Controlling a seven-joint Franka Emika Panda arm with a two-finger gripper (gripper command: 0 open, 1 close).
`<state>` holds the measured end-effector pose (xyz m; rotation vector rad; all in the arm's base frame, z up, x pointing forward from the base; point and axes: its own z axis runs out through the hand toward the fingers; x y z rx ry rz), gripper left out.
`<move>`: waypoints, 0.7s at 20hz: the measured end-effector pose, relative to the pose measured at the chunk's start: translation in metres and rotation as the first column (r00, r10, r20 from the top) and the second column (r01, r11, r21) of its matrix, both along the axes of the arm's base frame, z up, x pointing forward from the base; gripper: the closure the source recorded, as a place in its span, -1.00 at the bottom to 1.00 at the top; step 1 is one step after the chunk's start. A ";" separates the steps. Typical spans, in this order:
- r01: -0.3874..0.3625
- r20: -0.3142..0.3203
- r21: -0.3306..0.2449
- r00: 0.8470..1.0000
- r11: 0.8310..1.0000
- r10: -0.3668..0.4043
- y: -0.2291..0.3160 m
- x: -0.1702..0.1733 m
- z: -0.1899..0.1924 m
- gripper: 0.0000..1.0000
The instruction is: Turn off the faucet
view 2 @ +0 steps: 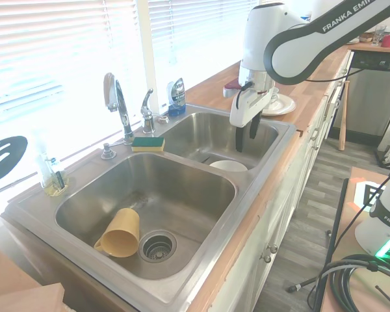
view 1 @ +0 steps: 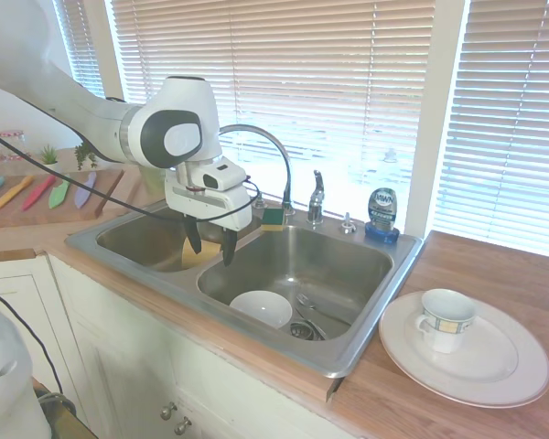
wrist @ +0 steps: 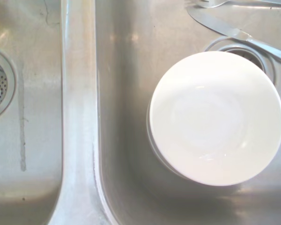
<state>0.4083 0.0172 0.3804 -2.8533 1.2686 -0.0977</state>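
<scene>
The shiny faucet (view 1: pixel 273 155) curved high behind the gripper (view 1: pixel 210 245), whose fingers were apart and held nothing.

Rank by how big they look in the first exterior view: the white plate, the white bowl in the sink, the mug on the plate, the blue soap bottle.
1. White plate, clearly largest.
2. White bowl.
3. Mug, close to the bowl and nearer the camera, so this order is unsure.
4. Blue soap bottle, smallest, though farthest away.

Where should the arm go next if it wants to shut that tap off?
Probably toward the window: the open gripper hangs over the sink divider above the white bowl, apart from the faucet's lever handle at the sink's back rim. It likely must reach that handle first.
</scene>
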 end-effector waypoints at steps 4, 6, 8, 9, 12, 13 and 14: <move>-0.001 -0.015 0.001 1.000 1.000 0.001 0.000 0.007 -0.006 1.00; 0.003 -0.017 0.000 1.000 1.000 -0.003 0.000 0.009 -0.007 1.00; 0.007 -0.018 0.001 1.000 1.000 -0.007 -0.001 0.009 -0.008 1.00; 0.009 -0.018 0.001 1.000 1.000 -0.009 -0.002 0.009 -0.008 1.00; 0.012 -0.018 0.001 1.000 1.000 -0.012 -0.004 0.009 -0.008 1.00; 0.012 -0.018 0.001 1.000 1.000 -0.012 -0.004 0.009 -0.008 1.00; 0.012 -0.018 0.001 1.000 1.000 -0.012 -0.004 0.009 -0.008 1.00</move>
